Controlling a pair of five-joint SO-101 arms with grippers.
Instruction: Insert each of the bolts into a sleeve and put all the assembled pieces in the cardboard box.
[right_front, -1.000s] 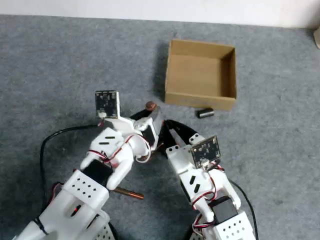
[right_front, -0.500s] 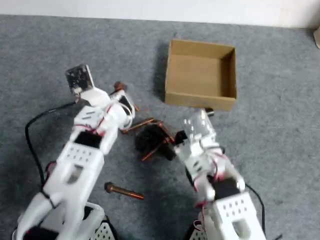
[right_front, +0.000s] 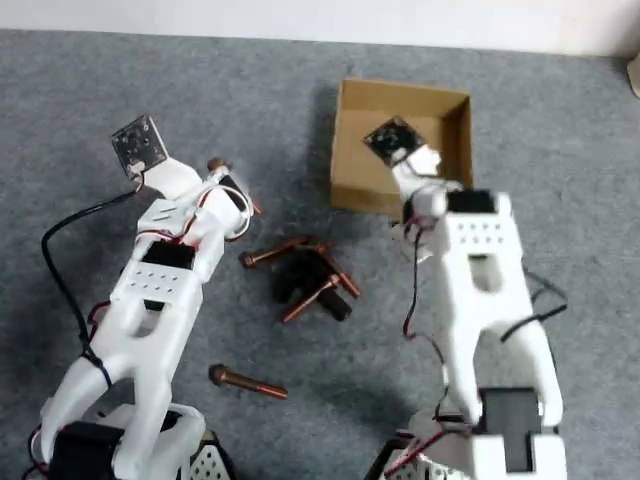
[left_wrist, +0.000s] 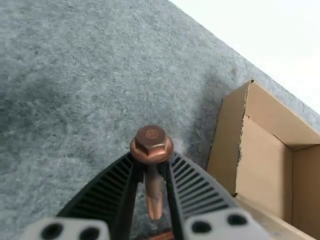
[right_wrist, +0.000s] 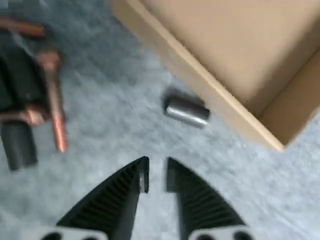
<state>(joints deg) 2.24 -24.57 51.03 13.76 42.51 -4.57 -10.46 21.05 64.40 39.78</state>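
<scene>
bolt (left_wrist: 151, 145), copper-coloured with hex head, clamped in left pincer (left_wrist: 152, 160).

Your desk (right_front: 560, 180) is covered with a grey, carpet-like mat. Toward its far side sits the open cardboard box (right_front: 352, 190), resting flat on the mat. Just outside the box's near wall, a single dark sleeve (right_wrist: 187, 110) lies on its side. Around the middle of the desk you have three copper bolts (right_front: 275, 251) lying across black sleeves (right_front: 300, 278) in one touching heap. A lone bolt (right_front: 248, 382) lies well apart from the heap, on the near side.
</scene>
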